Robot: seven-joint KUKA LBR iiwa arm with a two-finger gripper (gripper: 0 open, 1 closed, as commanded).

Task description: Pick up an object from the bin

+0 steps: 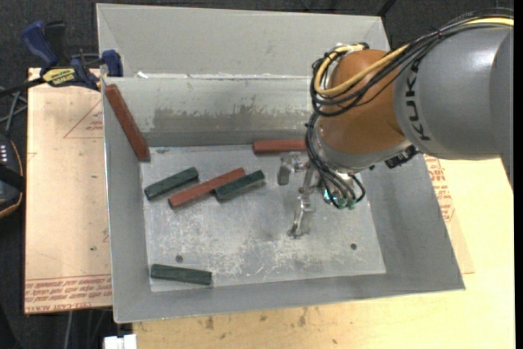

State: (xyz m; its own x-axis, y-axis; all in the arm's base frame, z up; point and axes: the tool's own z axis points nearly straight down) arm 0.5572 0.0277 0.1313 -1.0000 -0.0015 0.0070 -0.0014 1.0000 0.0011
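Observation:
My gripper (292,199) hangs below the orange cover over the bin's bare floor, right of centre, and stands open with nothing between its fingers. The lower fingertip (299,226) is close to the floor. A short red-brown bar (278,146) lies just behind the gripper, along the foot of the back wall. To its left a dark green bar (239,185) lies against a longer red-brown bar (206,188), both tilted.
Another dark green bar (172,183) lies further left. One more dark green bar (181,275) rests near the front left corner. A long red-brown bar (127,123) leans along the left wall. The arm covers the bin's right side.

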